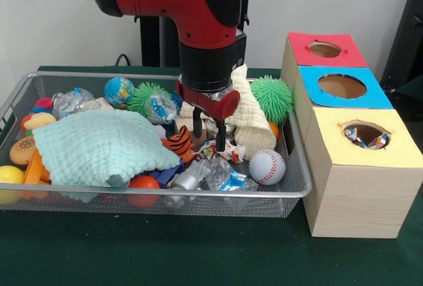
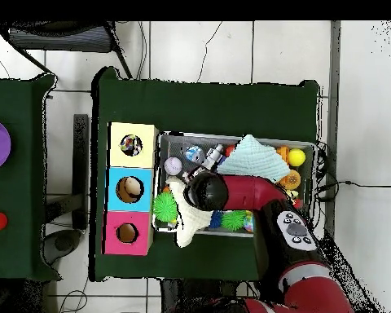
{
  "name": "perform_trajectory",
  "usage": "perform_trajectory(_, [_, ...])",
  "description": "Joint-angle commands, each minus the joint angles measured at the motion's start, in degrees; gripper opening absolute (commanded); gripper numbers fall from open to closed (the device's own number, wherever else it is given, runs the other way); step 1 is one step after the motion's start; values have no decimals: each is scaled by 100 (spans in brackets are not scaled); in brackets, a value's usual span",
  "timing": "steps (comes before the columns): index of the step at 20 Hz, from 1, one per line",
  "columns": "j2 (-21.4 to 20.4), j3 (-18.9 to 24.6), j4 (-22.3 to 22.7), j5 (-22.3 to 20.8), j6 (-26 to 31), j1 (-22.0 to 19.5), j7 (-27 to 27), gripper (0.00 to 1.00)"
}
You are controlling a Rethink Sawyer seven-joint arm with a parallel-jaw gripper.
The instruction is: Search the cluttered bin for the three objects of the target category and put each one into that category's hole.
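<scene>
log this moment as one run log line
arm: over bin middle | claw: open, down among toys, holding nothing | dotted cloth: in yellow box hole | baseball: front right corner

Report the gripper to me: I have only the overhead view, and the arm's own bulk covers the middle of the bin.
Observer: In the front view, the gripper points straight down into the bin, fingers apart, with nothing between them.
Operator: Name what lies under the tips.
Observer: A crumpled polka-dot piece lies just below them, between the tiger-striped toy and the baseball.
Operator: Say whether the mint cloth covers it.
Observer: No. The mint-green cloth stops on the far side of the tiger-striped toy, so the piece lies uncovered.
</scene>
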Motion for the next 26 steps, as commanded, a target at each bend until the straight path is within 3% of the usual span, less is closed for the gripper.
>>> perform_trajectory(1, [647,332,-277,176,-501,156,342,100])
perform_trajectory(5, [1025,325,-470,195,-591,152,301,100])
perform_trajectory(9, [1327,207,-724,225,-328,274,230,100])
perform_trajectory(13, [1843,-457,-1387,212,-79,876,558,100])
perform_trajectory(16, [2025,-558,-1655,122,22,991,375,100])
perform_trajectory(17, [2035,-660,-1692,113,-44,1085,408,0])
perform_trajectory(21, [1970,-642,-1605,141,-208,1088,441,0])
perform_trajectory(24, [1608,-333,-1206,298,-485,849,401,0])
perform_trajectory(26, [1263,-300,-1016,327,-380,829,356,0])
